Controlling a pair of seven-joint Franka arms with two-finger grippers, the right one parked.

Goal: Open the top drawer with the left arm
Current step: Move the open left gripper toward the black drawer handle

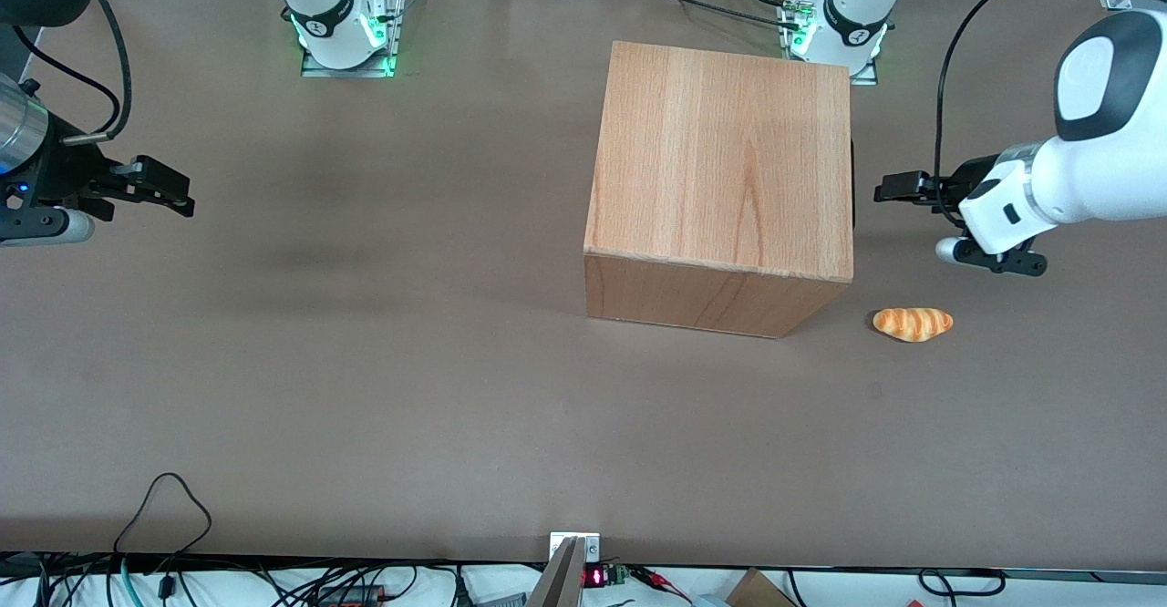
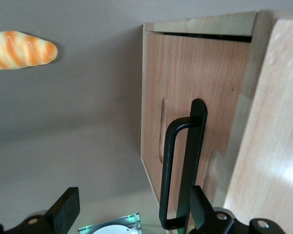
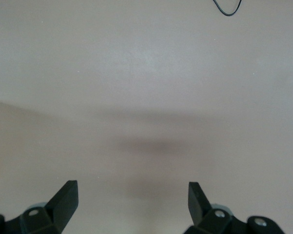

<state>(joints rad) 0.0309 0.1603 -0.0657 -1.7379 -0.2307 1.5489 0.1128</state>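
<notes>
The top drawer point(image 2: 219, 87) sits pushed in flush in the wooden cabinet point(image 1: 720, 160), its front facing the working arm's end of the table. Its slim black bar handle point(image 2: 183, 165) stands off the front panel. In the front view only a dark sliver of that handle point(image 1: 853, 183) shows at the cabinet's edge. My left gripper point(image 1: 898, 190) hovers level with the handle, a short gap from the drawer front. In the wrist view the gripper point(image 2: 131, 212) is open; one fingertip point(image 2: 199, 207) lies just beside the handle bar, the other fingertip point(image 2: 66, 207) is over bare table.
A small striped bread roll point(image 1: 913, 324) point(image 2: 20, 49) lies on the brown table point(image 1: 365, 361), nearer the front camera than my gripper and close to the cabinet's corner. The arm's base plate point(image 1: 825, 42) stands by the cabinet.
</notes>
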